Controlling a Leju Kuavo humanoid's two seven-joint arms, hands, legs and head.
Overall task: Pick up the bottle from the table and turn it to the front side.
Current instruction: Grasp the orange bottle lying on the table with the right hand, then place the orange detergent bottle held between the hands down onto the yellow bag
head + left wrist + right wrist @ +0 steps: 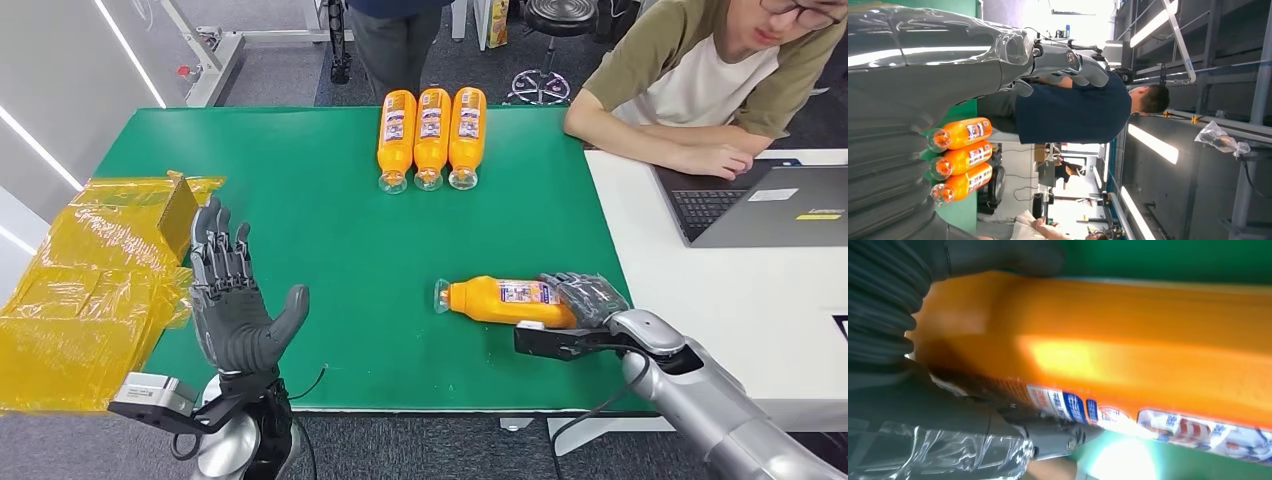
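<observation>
**Bottle on its side in the right hand**

Bottle lies on the green table near its front right edge, cap pointing left, label up. The right hand wraps its base. The left hand stands raised, fingers spread, holding nothing, beside yellow bags. Three bottles lie side by side at the far edge. A person leans at a laptop.

Left wrist view: the three bottles lie beyond the hand's grey cover.

Right wrist view: dark fingers press the orange bottle.

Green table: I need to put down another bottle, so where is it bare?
Bare green lies between the three bottles and the lying bottle the right hand grips, and between that bottle and the open left hand. Yellow bags crowd the left edge.
</observation>
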